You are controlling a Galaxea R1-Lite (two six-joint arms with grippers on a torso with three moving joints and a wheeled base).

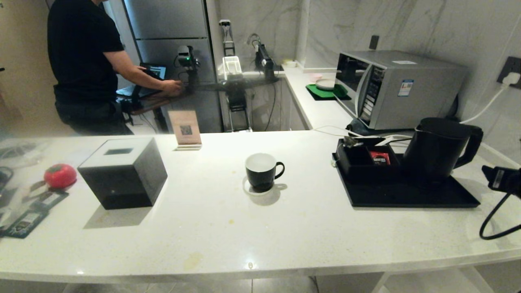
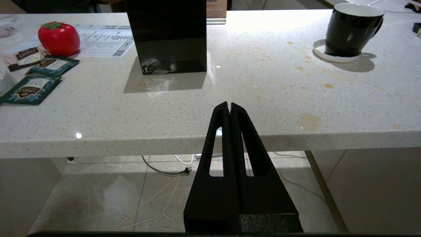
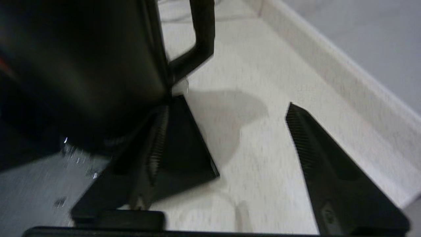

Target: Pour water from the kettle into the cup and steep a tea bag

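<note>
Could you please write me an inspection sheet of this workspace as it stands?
Surface: white counter, small tan stains near the front edge.
Job's things: kettle upright on black tray; cup upright on white coaster; tea sachets at far left.
Clutter: black tissue box, red strawberry-shaped item, sign card.
Grippers: left gripper before the counter edge, jaws shut; right gripper beside the kettle's base, jaws open, holding nothing.
Cables: white cord to wall socket; black cable on the right arm.
Surroundings: microwave, fridge, a person behind the counter.
</note>
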